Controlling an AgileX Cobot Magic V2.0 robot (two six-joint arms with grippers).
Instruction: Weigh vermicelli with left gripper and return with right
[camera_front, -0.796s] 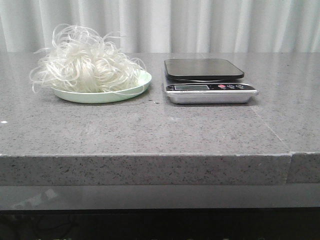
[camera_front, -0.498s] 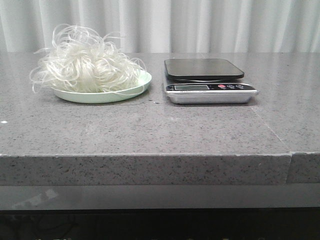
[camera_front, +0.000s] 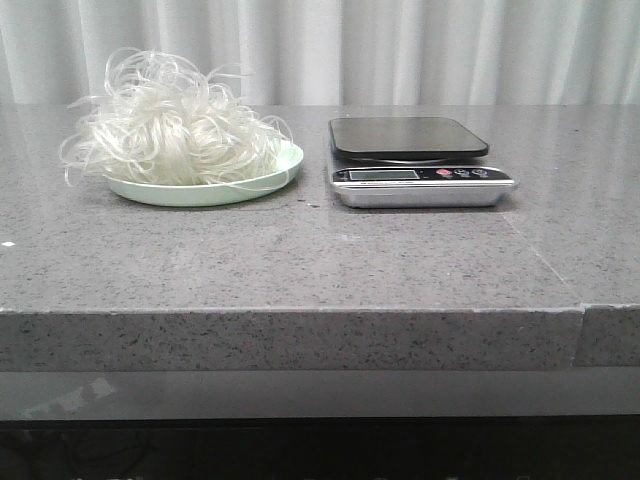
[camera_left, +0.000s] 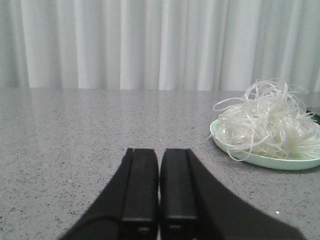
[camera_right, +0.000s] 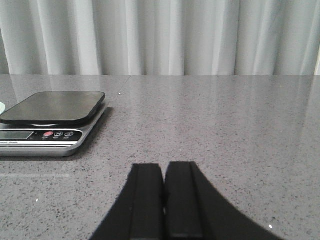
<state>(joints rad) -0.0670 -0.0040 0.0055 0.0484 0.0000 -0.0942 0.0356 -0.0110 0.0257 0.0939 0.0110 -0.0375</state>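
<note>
The vermicelli (camera_front: 175, 125), a fluffy nest of thin white strands, lies on a pale green plate (camera_front: 262, 180) at the table's far left. It also shows in the left wrist view (camera_left: 270, 125) on the plate (camera_left: 260, 160). A silver kitchen scale (camera_front: 418, 185) with a black platform stands just right of the plate and is bare; it also shows in the right wrist view (camera_right: 50, 120). My left gripper (camera_left: 160, 152) is shut and empty, low over bare table, well short of the plate. My right gripper (camera_right: 164, 167) is shut and empty, off to the scale's right. Neither gripper shows in the front view.
The grey stone table (camera_front: 320, 260) has a seam near its right front corner (camera_front: 582, 310). A white curtain (camera_front: 400, 50) hangs behind the table.
</note>
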